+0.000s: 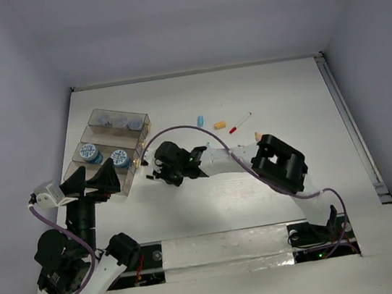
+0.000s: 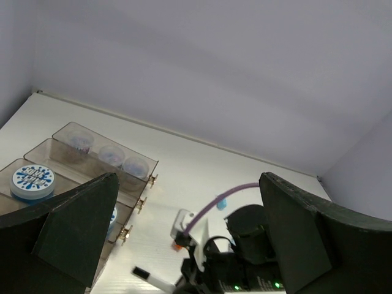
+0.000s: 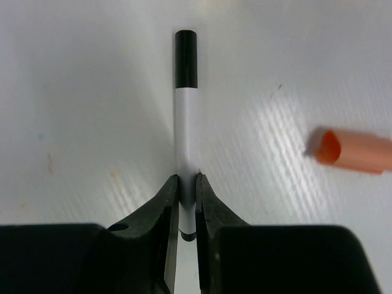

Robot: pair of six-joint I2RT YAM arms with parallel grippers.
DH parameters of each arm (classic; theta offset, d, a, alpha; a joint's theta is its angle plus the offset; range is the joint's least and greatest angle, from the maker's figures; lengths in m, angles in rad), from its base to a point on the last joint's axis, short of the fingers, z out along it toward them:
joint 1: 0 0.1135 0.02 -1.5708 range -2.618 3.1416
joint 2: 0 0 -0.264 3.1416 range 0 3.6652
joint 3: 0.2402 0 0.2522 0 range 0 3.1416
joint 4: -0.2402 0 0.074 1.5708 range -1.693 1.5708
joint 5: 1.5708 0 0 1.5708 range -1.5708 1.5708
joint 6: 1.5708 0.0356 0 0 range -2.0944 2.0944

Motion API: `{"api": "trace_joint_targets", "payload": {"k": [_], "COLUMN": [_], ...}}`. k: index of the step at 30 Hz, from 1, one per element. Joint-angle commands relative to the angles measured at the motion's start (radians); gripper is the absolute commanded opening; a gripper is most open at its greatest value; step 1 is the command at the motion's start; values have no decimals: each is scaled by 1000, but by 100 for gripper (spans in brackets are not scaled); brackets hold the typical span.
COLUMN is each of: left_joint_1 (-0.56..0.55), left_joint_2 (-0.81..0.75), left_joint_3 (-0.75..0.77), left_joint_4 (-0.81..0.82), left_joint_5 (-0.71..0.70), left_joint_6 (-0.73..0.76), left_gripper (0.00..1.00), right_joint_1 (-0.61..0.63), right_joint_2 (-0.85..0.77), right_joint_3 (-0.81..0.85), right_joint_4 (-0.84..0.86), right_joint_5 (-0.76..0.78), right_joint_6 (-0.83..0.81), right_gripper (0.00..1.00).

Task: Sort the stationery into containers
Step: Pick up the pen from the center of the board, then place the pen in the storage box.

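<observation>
Currently held: one black-capped pen (image 3: 185, 116), pinched at its tail by the right gripper (image 3: 187, 184), fingers narrow, just right of the containers (image 1: 143, 125) at centre left; left gripper (image 1: 91, 178) spread wide, empty; risk: the long overhang pivots, slips, or snags their rim.

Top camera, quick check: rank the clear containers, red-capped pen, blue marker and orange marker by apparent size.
1. Clear containers: by far the largest.
2. Red-capped pen: thin, but the longest of the loose items.
3. Blue marker and orange marker: both short stubs, too alike to rank.
</observation>
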Motion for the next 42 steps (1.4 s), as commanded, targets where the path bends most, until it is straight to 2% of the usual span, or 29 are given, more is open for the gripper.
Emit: {"api": "trace_joint_targets", "payload": {"k": [1,6,8,10,15,18,19,23,28,34,37,38,40,42], "left_joint_1": [8,8,8,8,8,8,8,17,17,17,17,17,17,27], "left_joint_2": [10,4,-1,-7,-22,-26,-26,-29,-30,-26,-19,-19,-19,-18], "left_joint_3": [0,2,3,5,7,7,7,7,3,0,0,2,0,0], "left_joint_4": [36,31,30,25,16,18,18,19,27,33,34,34,33,34], "left_joint_5": [0,-10,-16,-26,-53,-56,-55,-53,-43,-32,-27,-26,-23,-23], "left_joint_6": [2,-4,-7,-10,-16,-15,-15,-15,-12,-9,-9,-9,-9,-7], "left_gripper": [99,99,99,99,99,99,99,99,99,99,99,99,99,99], "right_joint_1": [27,27,27,27,36,46,46,46,55,64,64,64,64,64], "right_joint_2": [-105,-260,-271,-240,-132,-26,6,149,270,347,330,309,292,265], "right_joint_3": [-113,-170,-155,-115,65,235,329,518,628,714,673,662,640,636], "right_joint_4": [-59,21,91,137,180,183,176,180,220,208,254,266,288,291], "right_joint_5": [-3,-20,-47,-118,-182,-245,-248,-235,-247,-227,-213,-193,-188,-175], "right_joint_6": [53,97,114,140,182,204,211,269,339,337,335,338,340,340], "right_gripper": [0,0,0,0,0,0,0,0,0,0,34,52,64,67]}}
